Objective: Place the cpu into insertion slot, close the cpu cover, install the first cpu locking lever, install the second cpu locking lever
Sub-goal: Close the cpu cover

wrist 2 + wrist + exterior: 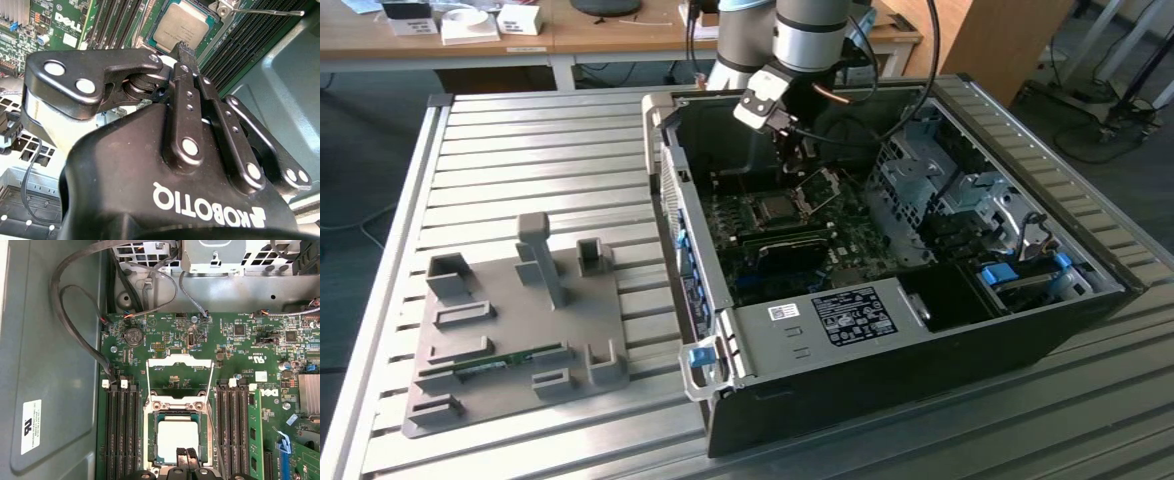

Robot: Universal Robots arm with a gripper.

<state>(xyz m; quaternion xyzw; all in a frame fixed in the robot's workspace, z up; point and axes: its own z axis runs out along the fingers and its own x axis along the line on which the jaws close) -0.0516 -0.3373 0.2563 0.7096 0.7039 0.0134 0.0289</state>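
The cpu (177, 439) lies flat in the insertion slot (150, 442), silver top up, also seen in the second wrist view (180, 26) and the exterior view (771, 208). The cpu cover (180, 360) stands swung open on its hinge, away from the socket; in the exterior view it tilts up beside the socket (819, 186). My gripper (186, 457) hovers over the cpu's near edge, fingertips (183, 49) pressed together with nothing between them. From outside, the gripper (791, 160) reaches down into the open computer case. A thin wire locking lever (265, 11) sticks out beside the socket.
Black memory slots (122, 435) flank the socket, with a green memory stick (253, 430) on one side. Cables (75, 325) loop along the case wall. A drive cage (947, 190) fills the case's far side. A grey fixture plate (507, 330) lies at the exterior view's left.
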